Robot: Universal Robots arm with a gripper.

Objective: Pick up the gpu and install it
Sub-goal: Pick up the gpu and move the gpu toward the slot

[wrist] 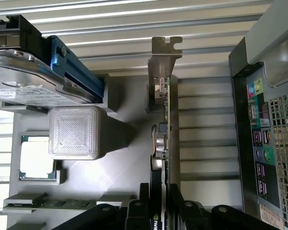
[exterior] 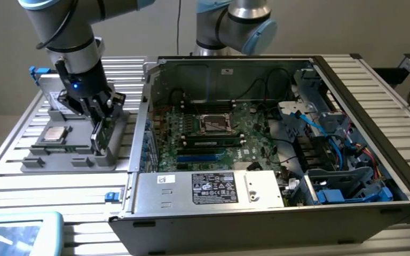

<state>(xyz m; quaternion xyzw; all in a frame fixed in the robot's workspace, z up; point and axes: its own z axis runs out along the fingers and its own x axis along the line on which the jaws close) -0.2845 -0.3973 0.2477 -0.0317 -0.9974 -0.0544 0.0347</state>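
Gripping the gpu on edge in the parts tray

Standing upright on its long edge, the gpu [exterior: 98,137] sits at the side of the grey parts tray [exterior: 55,160] nearest the open computer case [exterior: 376,96], on the exterior view's left. The gripper [exterior: 96,114] comes down on it from above. Its jaws are drawn in only partway, to the thickness of the card.

In the wrist view the gpu [wrist: 162,143] shows edge-on as a thin dark strip with a green board edge. Its metal bracket [wrist: 165,52] is at the end far from the gripper [wrist: 160,213]. The black fingers [wrist: 145,211] flank the card, one against each face, so the hand has hold of it. Whether the card's lower edge is lifted off the tray [wrist: 120,167] cannot be told.

Beside the card, the tray carries a square CPU [exterior: 54,134] and a silver hard drive [exterior: 50,98] with a blue rail. Both also appear in the wrist view, the CPU [wrist: 37,158] in its recess and the hard drive [wrist: 24,81] near a textured grey block [wrist: 77,132].

The case lies on its side with the motherboard [exterior: 212,138] exposed, and its rear port panel [wrist: 261,143] faces the tray.
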